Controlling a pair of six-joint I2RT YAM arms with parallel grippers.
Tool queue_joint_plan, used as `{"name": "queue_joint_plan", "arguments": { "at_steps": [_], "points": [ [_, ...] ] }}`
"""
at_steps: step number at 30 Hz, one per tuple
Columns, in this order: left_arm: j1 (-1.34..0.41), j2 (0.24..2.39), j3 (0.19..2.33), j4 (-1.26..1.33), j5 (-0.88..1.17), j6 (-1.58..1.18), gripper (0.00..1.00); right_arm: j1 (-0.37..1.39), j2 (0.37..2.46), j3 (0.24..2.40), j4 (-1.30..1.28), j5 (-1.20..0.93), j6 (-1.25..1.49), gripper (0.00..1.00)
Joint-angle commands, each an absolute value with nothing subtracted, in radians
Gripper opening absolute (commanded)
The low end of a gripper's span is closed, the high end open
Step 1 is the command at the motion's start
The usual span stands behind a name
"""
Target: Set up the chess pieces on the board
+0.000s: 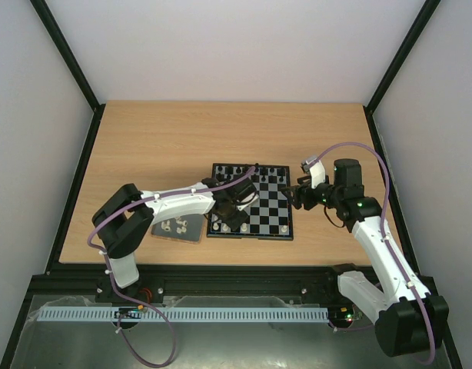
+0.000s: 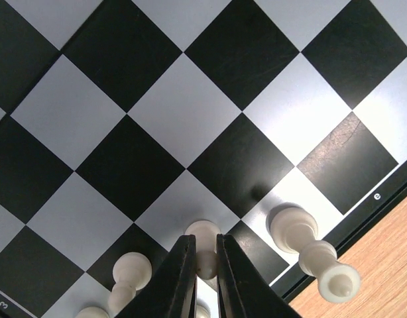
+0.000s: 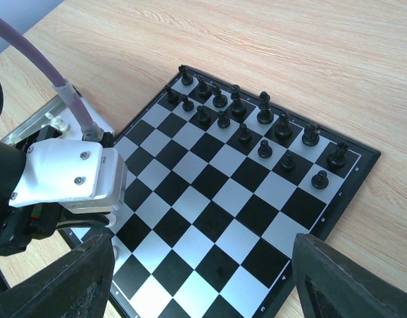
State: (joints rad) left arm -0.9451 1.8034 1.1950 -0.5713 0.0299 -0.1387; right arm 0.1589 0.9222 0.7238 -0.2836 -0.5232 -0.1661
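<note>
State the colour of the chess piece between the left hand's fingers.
Cream-white. The chess piece shows best in the left wrist view, pinched by the left hand.

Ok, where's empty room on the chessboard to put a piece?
The middle squares of the chessboard are bare, between the black pieces along its far rows and the white pieces on its near row. Its near-left corner is crowded, with the left gripper there too.

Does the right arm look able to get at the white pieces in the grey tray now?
Probably not: the tray lies left of the board, and the left claw, shut on a white piece, blocks the way.
</note>
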Motion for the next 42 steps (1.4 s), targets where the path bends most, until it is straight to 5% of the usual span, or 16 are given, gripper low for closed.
{"name": "queue_joint_plan", "arguments": {
  "at_steps": [1, 17, 30, 42],
  "points": [
    [-0.951, 1.825, 1.213, -0.570, 0.007, -0.154, 0.07, 0.156, 0.908, 0.707, -0.280, -0.550, -0.182, 0.75],
    [-0.951, 1.817, 1.222, -0.546, -0.020, -0.185, 0.19, 0.156, 0.905, 0.708, -0.289, -0.568, -0.186, 0.75],
    [-0.941, 1.590, 1.170, -0.539, -0.097, -0.209, 0.28, 0.156, 0.905, 0.707, -0.291, -0.579, -0.191, 0.75],
    [-0.673, 1.413, 0.936, -0.620, -0.202, -0.480, 0.29, 0.156, 0.907, 0.706, -0.293, -0.591, -0.198, 0.75]
  ]
}}
